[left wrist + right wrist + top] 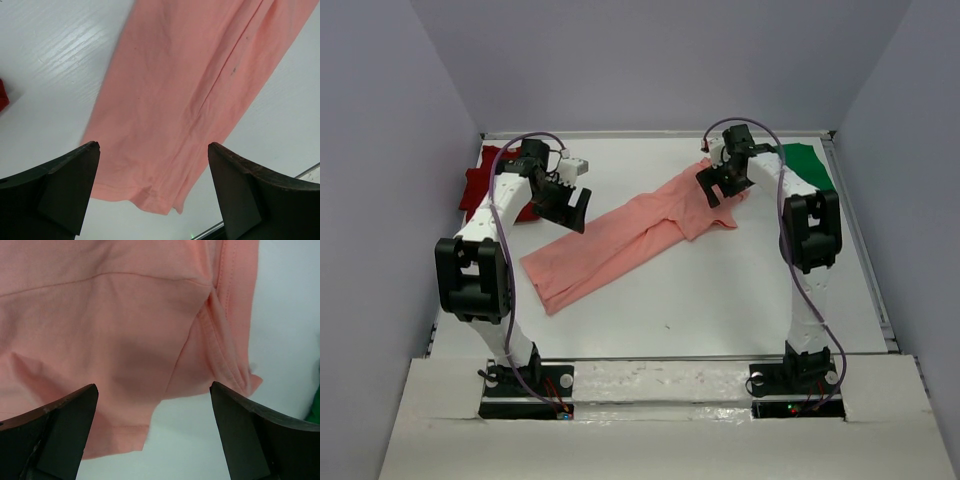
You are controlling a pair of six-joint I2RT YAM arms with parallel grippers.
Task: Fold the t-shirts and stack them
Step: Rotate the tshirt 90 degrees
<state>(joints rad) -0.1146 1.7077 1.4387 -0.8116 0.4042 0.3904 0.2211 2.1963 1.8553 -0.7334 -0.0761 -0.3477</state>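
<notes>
A salmon-pink t-shirt (630, 235) lies folded lengthwise in a long diagonal strip across the white table, its hem at the near left and its collar end at the far right. My left gripper (572, 207) is open and empty above the strip's left part; the shirt's hem (150, 192) shows between its jaws. My right gripper (713, 187) is open and empty above the collar end; a sleeve and collar edge (220, 340) show under it. A red t-shirt (485, 185) lies bunched at the far left. A green t-shirt (810, 165) lies at the far right.
The white table (740, 300) has raised edges, with grey walls close on three sides. A small white and grey mounting is part of the left arm's wrist. The table's front edge (310, 172) shows low in the left wrist view.
</notes>
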